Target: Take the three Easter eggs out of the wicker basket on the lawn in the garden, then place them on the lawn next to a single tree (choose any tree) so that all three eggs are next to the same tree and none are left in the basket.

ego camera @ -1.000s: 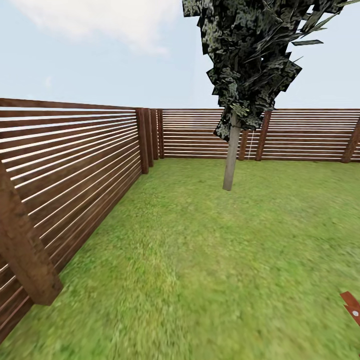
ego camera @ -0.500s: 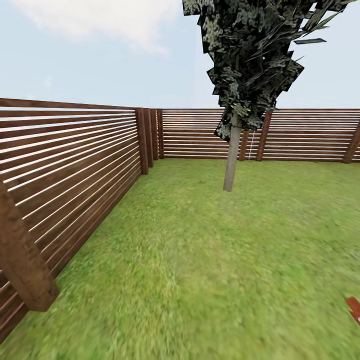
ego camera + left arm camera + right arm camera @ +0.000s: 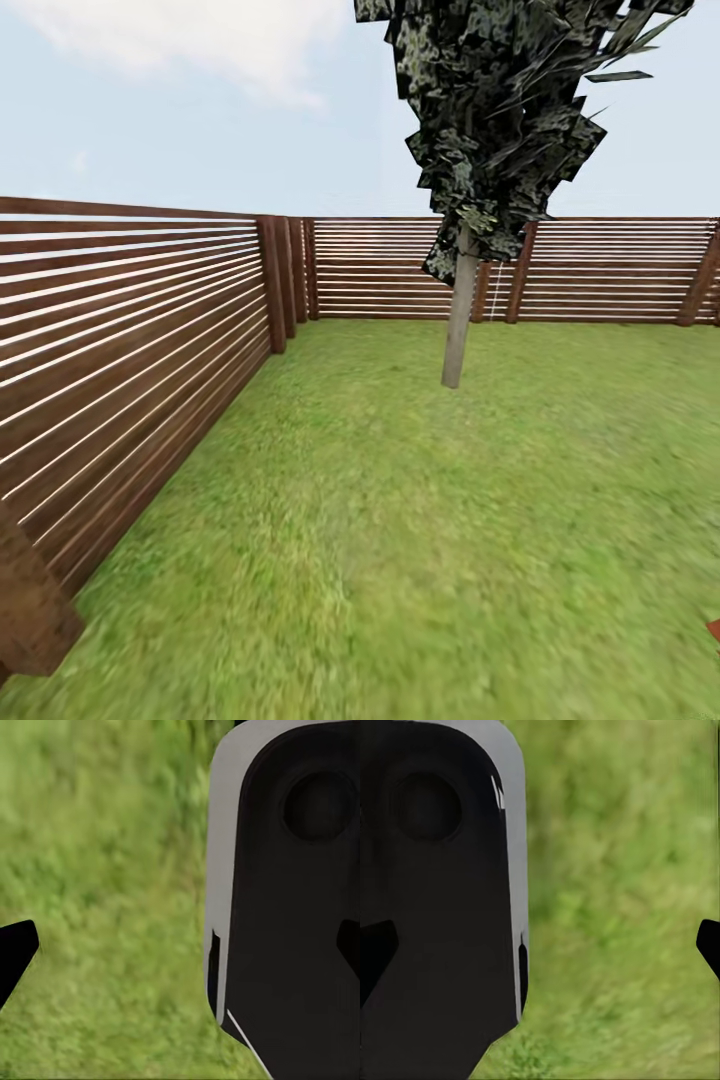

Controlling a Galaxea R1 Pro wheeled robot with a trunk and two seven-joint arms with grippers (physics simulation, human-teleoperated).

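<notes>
Head view: a tree (image 3: 455,335) with a pale trunk stands on the lawn (image 3: 420,540), near the brown slatted fence (image 3: 130,320) behind and left of it. Wrist views show dark end effector parts over grass; their opening cannot be told.

- Lawn (image 3: 420,560): grass, mottled green, matt, rough-looking; blurred in both wrist views.
- Fence (image 3: 130,340): wood, brown horiz. slats w/ visible grain, matt; posts same wood, darker.
- Tree (image 3: 458,310): trunk pale grey-brown, smooth-looking, matt; canopy dark green, flat jagged leaf patches, slight sheen.
- Robot body panel (image 3: 300,915): black, matt, smooth, plastic-like; light grey smooth rim.
- Small item at lower right edge of head view (image 3: 714,630): red-brown, material n/k.
</notes>
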